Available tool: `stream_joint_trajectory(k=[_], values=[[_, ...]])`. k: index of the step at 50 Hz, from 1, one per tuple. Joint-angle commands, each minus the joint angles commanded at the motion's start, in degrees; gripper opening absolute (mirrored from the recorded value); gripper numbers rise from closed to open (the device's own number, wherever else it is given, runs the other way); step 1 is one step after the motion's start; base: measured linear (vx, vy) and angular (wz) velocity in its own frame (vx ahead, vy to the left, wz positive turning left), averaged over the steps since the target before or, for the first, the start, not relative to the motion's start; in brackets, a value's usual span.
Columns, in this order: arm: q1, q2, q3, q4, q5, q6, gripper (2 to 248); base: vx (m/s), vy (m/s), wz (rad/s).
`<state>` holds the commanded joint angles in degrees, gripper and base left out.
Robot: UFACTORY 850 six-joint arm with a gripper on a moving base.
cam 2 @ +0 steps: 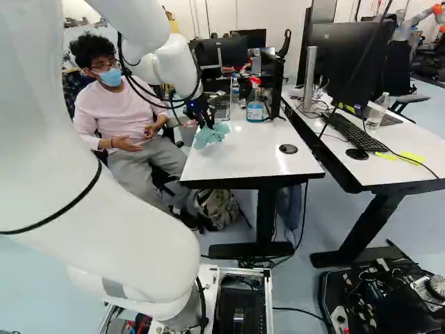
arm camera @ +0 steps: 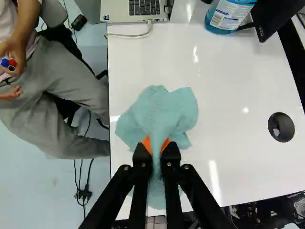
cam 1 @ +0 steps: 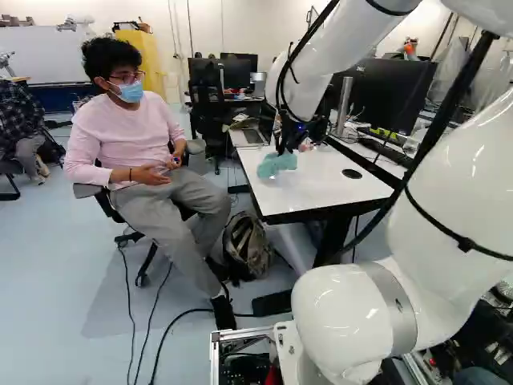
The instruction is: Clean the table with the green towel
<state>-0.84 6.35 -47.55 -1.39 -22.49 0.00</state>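
Green towel [arm camera: 159, 107], crumpled, pinched in claw [cam 2: 207, 123], over white table [arm camera: 233, 157], near edge.

In the right base view: towel [cam 2: 211, 136] on near tabletop [cam 2: 243, 163], cable hole [cam 2: 287, 149] right, bottle [cam 2: 255, 110] behind; backpack [cam 2: 217, 210] on floor [cam 2: 309, 229]; keyboard [cam 2: 356, 132] on right-hand tabletop [cam 2: 379, 172] (person [cam 2: 118, 115] seated left).

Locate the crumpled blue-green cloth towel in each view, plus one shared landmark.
Left base view: towel near the middle, at the left side of the flat white tabletop.
Right base view: slightly left of the middle, same tabletop side.
Wrist view: pinched in the black two-fingered end effector.
Shared landmark: round black grommet in the tabletop, right of the towel in both base views.
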Motion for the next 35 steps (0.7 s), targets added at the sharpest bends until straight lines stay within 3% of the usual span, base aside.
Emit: stream_joint_trajectory(k=[35], values=[[-0.3, 0.3, 0.0, 0.0, 0.0, 0.0, 37, 0.0, 0.0, 0.0]])
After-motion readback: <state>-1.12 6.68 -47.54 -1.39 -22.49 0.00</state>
